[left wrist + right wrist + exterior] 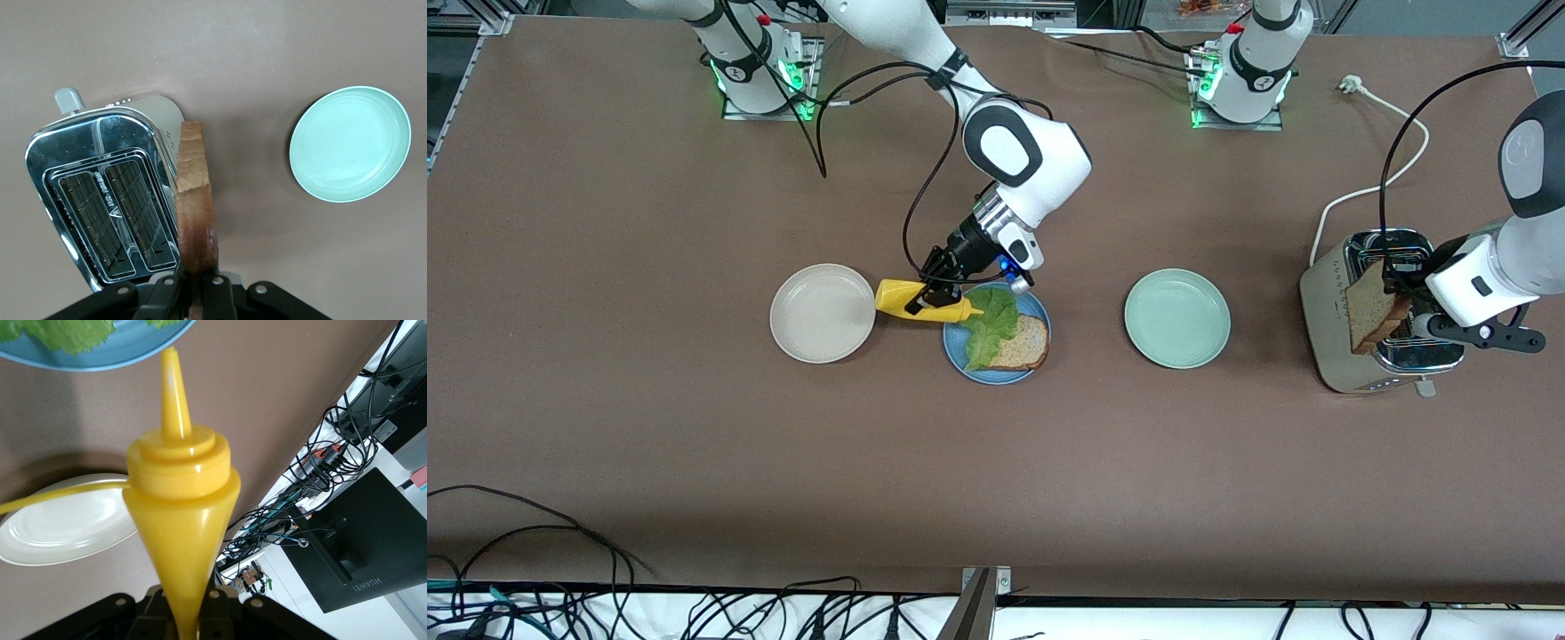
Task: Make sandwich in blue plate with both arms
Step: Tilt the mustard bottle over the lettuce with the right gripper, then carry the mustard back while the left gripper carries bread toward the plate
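The right gripper [927, 295] pinches a yellow squeeze bottle [921, 301] lying sideways in the air, its nozzle over the rim of the blue plate [957, 356], which carries a bread slice [1024, 344] under a lettuce leaf [991, 325]. The left gripper [1398, 286] is clamped on a second bread slice [1373, 314], held upright over the toaster [1344, 373].

blue plate [996, 369] | green lettuce [989, 327] | brown bread [1024, 345] | yellow bottle [919, 300] | pale-grn plate [1176, 318]
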`<control>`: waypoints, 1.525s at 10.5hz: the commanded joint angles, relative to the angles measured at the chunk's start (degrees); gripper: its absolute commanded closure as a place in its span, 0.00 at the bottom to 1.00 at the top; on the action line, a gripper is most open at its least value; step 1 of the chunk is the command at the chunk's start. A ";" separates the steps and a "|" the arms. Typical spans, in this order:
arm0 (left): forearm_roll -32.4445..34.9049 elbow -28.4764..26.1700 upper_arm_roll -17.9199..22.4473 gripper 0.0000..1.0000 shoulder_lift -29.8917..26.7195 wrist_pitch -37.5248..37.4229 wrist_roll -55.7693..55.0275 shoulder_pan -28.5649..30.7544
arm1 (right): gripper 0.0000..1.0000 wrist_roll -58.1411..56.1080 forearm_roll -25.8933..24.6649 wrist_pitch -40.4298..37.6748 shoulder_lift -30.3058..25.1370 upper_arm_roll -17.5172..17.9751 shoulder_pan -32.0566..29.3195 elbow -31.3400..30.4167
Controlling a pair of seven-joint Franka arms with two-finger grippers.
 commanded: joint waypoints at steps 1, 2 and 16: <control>1.64 0.28 -0.12 1.00 -0.54 -0.65 1.00 0.09 | 0.91 -0.72 -1.44 -1.78 0.95 -0.39 0.91 1.67; 1.64 0.28 -0.12 1.00 -0.54 -0.56 1.00 0.09 | 0.91 -0.72 -1.36 -1.78 0.86 -0.39 0.83 1.75; -0.29 0.28 -0.29 1.00 -0.27 -0.56 0.73 -0.09 | 0.92 -23.70 57.31 0.06 -12.59 -0.57 -27.97 4.13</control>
